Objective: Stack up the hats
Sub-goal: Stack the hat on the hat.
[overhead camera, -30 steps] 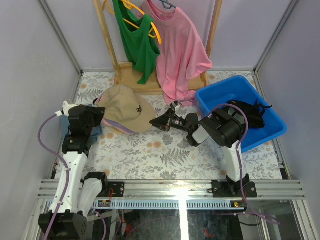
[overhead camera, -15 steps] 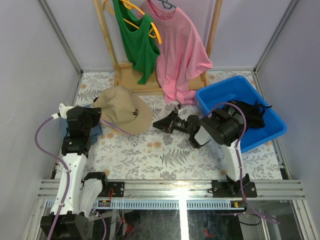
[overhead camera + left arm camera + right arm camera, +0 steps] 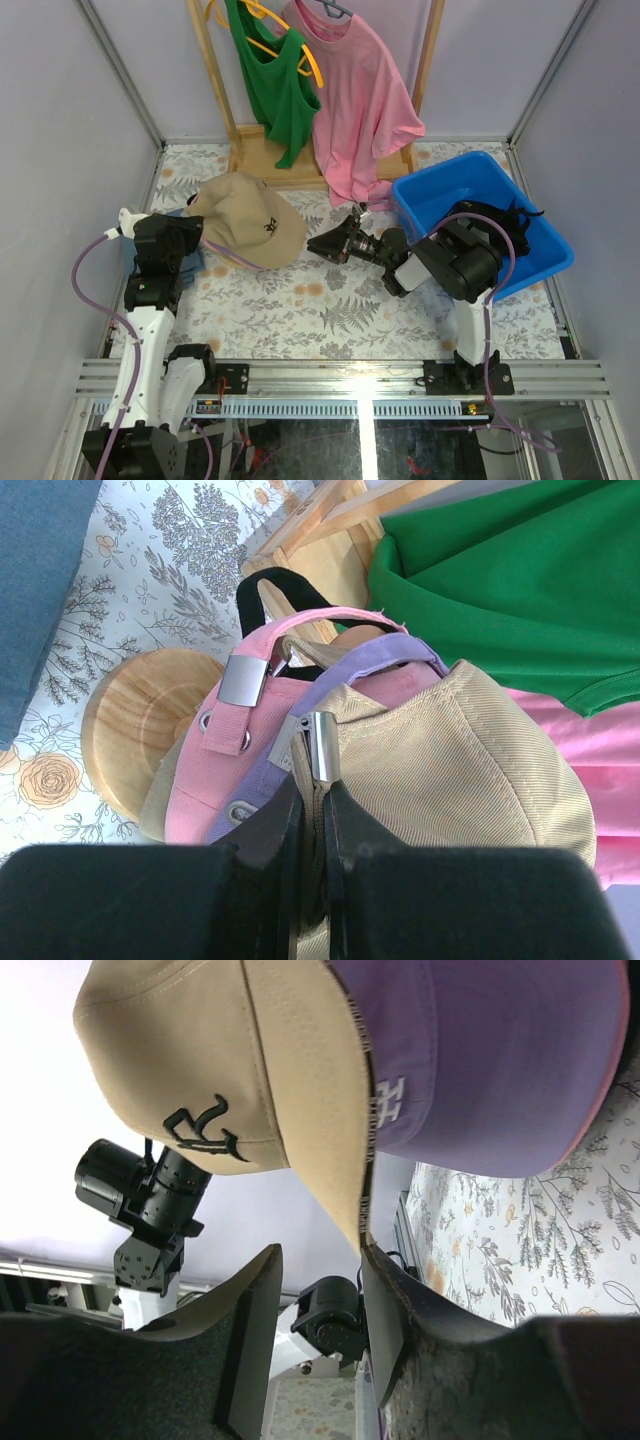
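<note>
4 caps already nested on the wooden stand [image 3: 140, 715], far-left of tabletop [image 3: 330, 310]: cap with a black strap at the bottom, pink cap then lavender cap [image 3: 490, 1060] in the middle, tan cap [image 3: 245, 225] on top.

Left gripper [image 3: 313, 800]: jaws together, clamped on the tan cap's rear edge just under its metal strap buckle. It's holding the back of the stack.

Right gripper [image 3: 318, 1255]: jaws apart, nothing in them. The tan brim's edge sits just ahead of the gap, not pinched.

Key geometry: the tan cap's long axis (strap to brim) runs roughly L-R across the tabletop. Strap end is at the left jaws, brim end points at the right jaws. So the cap sits between the two arms, one at each end.

Next candidate, IMO, is the black cap [image 3: 495, 225], lying in the blue bin [image 3: 450, 180] on the right side. It's to the right of the right wrist and well apart from the stack. Right arm is clearly nearer, left arm is busy. The right arm would need to swing away from the brim and reach over the bin wall.

Markings:
- Tan cap: black stitched interlocked monogram on the front, letters not readable w/ confidence.
- Lavender cap: small white stitched mark, looks like an "H".
- Buckles: plain metal, no text visible.
- Black cap: emblem too small to tell from the top view.
</note>
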`<state>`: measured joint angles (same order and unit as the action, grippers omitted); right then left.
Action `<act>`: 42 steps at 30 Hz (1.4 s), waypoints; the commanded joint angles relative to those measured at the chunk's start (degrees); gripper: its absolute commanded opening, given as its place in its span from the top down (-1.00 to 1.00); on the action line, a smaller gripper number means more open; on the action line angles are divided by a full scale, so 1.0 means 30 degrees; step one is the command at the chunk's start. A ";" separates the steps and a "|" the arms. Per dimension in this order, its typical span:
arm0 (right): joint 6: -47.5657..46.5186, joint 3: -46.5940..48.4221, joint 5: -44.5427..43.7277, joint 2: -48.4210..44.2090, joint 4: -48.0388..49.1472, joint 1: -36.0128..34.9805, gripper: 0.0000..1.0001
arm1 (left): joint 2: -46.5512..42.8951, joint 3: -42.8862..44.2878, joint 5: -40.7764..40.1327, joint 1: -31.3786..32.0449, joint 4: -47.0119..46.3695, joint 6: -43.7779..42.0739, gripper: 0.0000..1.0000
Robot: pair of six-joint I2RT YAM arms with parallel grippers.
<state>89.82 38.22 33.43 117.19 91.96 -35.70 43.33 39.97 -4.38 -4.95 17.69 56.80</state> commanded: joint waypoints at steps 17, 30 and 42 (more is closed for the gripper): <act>-0.1934 0.1940 -0.0502 -0.0193 -0.1387 -0.1097 -0.02 | 0.0132 0.0217 0.0162 -0.0443 -0.0615 -0.0475 0.98; -0.1224 0.3532 -0.0785 0.1458 -0.1908 -0.1429 0.58 | 0.0378 0.0168 0.0181 -0.0499 -0.0723 -0.0548 0.99; -0.0643 0.3172 -0.1391 0.2775 -0.2901 -0.1428 1.00 | 0.0151 0.0174 -0.0874 -0.0717 0.0023 -0.0445 0.99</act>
<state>88.42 48.14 32.01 123.11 90.08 -39.77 44.23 39.97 -3.22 -5.82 17.41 56.66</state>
